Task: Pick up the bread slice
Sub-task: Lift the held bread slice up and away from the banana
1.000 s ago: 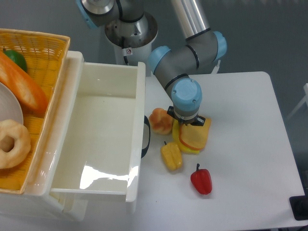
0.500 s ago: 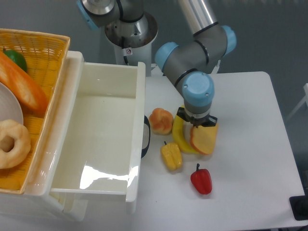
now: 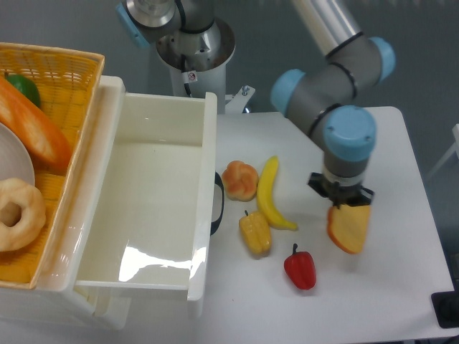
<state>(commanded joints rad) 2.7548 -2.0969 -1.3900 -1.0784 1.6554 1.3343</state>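
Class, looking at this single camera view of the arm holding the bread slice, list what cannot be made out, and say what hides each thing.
1. Pincer fingertips: hidden by the wrist above them and the bread slice.
2. Whether the slice is clear of the table: a top-down view alone cannot settle it.
3. Basket contents: cut off by the left edge.
4. The dark object at the lower right corner: cut off by the edge.

Arm is reached out from the base at top, elbow bent, wrist pointed straight down. Tool is clamped on the bread slice, which is held clear of the worktop, apparently; fingers are mostly hidden under the wrist housing.
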